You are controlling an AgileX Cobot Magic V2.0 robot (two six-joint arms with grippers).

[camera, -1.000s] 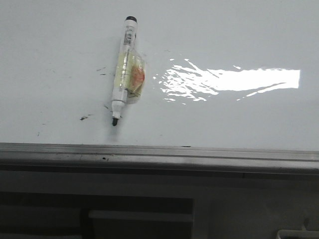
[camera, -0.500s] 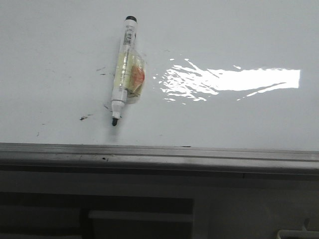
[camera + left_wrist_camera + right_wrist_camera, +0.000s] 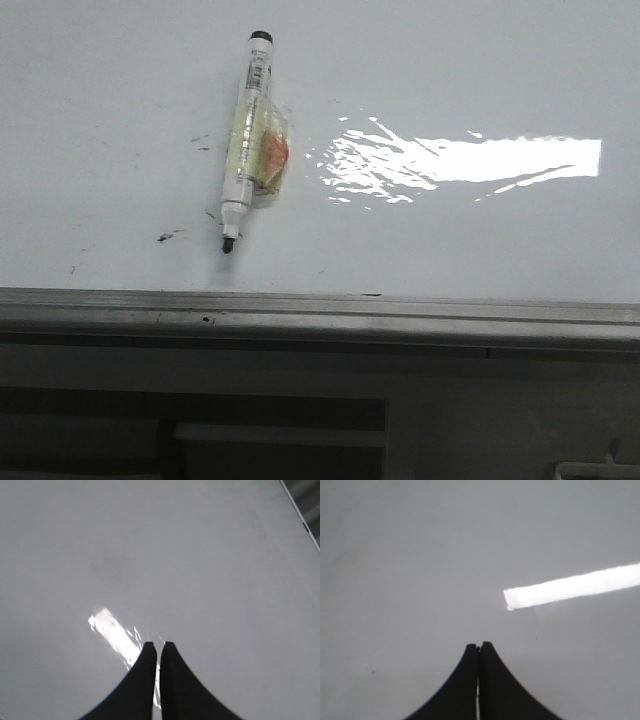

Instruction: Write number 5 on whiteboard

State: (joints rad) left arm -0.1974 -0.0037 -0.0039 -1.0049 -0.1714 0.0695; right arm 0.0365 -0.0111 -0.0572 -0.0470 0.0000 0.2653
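The whiteboard (image 3: 450, 60) fills the front view, glossy white with a few small dark smudge specks (image 3: 166, 237). No drawn number 5 shows on it. A white marker (image 3: 245, 140) with a black tip and a clear wrap round its middle lies on the board, tip toward the near rail. Neither gripper shows in the front view. My left gripper (image 3: 159, 645) is shut and empty above bare board (image 3: 200, 555). My right gripper (image 3: 479, 645) is shut and empty above bare board (image 3: 420, 555).
A grey metal edge rail (image 3: 320, 310) runs along the board's near side, with dark table parts below it. A bright glare patch (image 3: 470, 160) lies right of the marker. The board's edge (image 3: 300, 510) shows in the left wrist view.
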